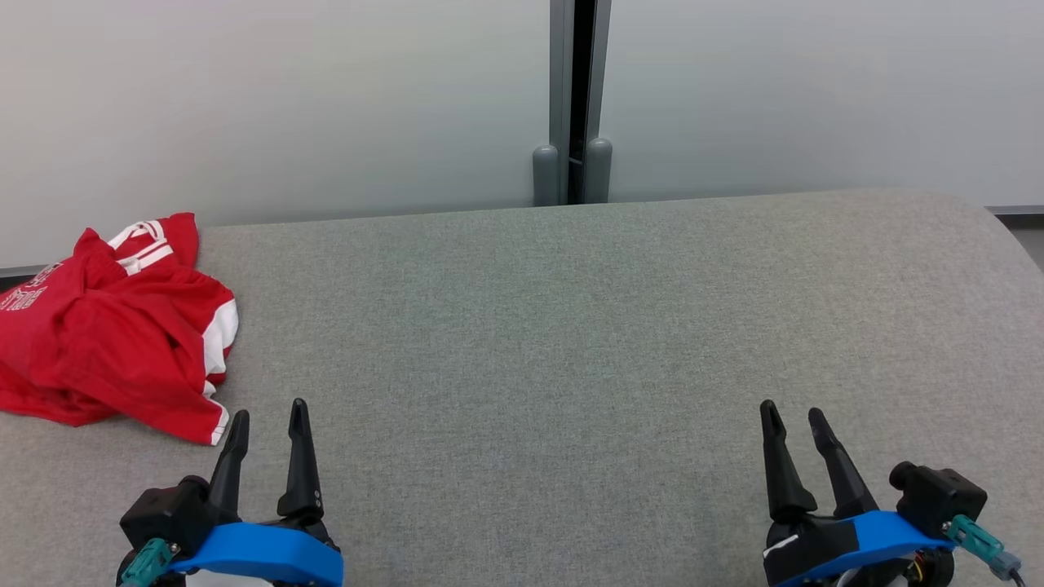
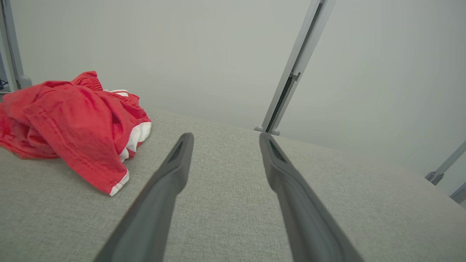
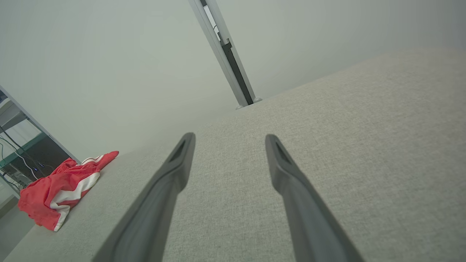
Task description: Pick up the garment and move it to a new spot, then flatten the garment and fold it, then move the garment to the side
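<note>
**A:** What did the head view show?

**B:** A red garment (image 1: 114,334) with white trim lay crumpled at the far left of the grey tabletop (image 1: 571,326), close to its back edge. The left pincer (image 1: 269,410) sat at the lower left, its two dark fingers spread with nothing between them. Its tips were near the garment's front hem but did not touch it. The right pincer (image 1: 793,409) sat at the lower right, equally spread and empty, well apart from the garment. Pale wall panels (image 1: 326,98) stood behind the tabletop, split by a grey post (image 1: 579,98).

**A:** And the left wrist view?

**B:** The left pincer (image 2: 225,136) pointed across bare fabric with its jaws wide and only tabletop visible between them. The garment (image 2: 72,120) was heaped up and to the left of the fingers. A stitched red fold with a white edge drooped toward them, clear of the nearer finger.

**A:** The right wrist view?

**B:** It was much the same. The right pincer (image 3: 229,135) was parted and held nothing, and it hung over open tabletop. The garment (image 3: 54,193) looked small at the far left edge of the surface, with white stripes showing. It was well away from both fingers. Beyond it were a shelf (image 3: 22,156) and some cables, too blurred to make out further.
</note>
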Motion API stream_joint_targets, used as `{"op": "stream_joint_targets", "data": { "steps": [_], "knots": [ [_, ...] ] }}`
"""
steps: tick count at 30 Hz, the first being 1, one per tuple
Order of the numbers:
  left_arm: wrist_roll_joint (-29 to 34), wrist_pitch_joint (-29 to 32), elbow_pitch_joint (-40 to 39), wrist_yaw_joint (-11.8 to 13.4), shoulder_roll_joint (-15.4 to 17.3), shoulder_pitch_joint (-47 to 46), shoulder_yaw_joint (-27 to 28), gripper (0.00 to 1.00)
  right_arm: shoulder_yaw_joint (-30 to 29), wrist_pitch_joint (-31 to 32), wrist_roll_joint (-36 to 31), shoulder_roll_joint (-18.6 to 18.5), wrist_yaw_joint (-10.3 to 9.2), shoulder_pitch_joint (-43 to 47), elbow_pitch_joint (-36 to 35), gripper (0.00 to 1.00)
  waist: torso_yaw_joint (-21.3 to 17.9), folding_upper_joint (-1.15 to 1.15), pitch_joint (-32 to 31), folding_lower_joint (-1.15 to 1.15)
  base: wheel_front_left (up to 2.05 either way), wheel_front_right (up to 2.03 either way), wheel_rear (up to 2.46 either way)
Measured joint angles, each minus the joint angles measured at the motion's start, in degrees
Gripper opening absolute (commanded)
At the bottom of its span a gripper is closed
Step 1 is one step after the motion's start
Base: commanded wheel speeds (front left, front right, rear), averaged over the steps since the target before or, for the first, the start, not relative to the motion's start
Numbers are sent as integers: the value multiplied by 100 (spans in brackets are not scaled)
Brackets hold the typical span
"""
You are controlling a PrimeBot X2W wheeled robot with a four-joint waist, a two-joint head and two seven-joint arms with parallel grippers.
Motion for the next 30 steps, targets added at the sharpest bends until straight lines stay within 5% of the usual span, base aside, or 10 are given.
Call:
{"op": "stream_joint_targets", "data": {
  "steps": [30],
  "knots": [
    [1263, -347, 211, 124, 15, -69, -124, 100, 136, -345, -1354, 3, 1, -32, 101, 100, 9, 0, -10, 0, 0, 0, 0]
  ]
}}
